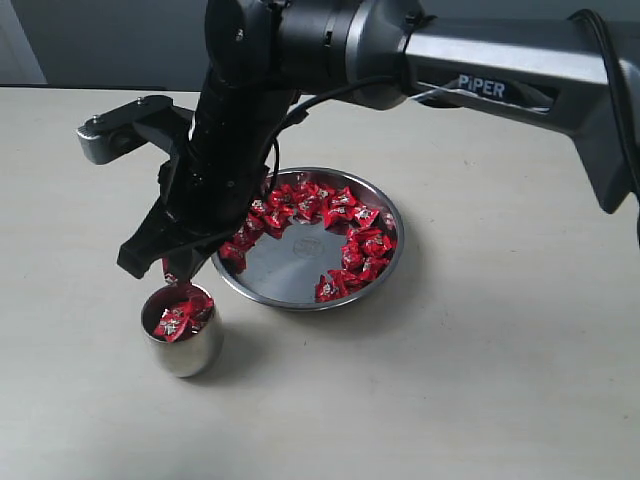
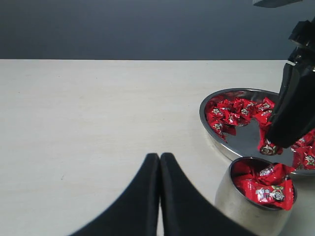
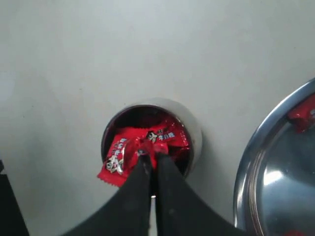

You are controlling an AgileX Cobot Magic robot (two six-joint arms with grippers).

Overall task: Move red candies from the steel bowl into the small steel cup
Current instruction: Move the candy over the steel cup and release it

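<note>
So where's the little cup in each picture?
Exterior view: cup lower left, beside the bowl.
Left wrist view: cup nearer the camera than the bowl.
Right wrist view: cup mid-picture, beside the bowl.
Shared landmark: the bowl.

On desk [image 1: 480, 400], bowl [image 1: 392, 255] sits approx mid. Cup [image 1: 185, 355] just beside it, twd desk's front-left corner, not touching. Candies [image 1: 330, 210] in bowl lie in an arc along back & right of rim; more heaped in cup, one hanging over its lip. Right hand [image 3: 151, 160] directly above cup w/ single candy [image 2: 268, 147] betw. its tips, arm crossing above bowl's left rim. Left hand [image 2: 160, 164] over desk near cup, bowl beyond it.
</note>
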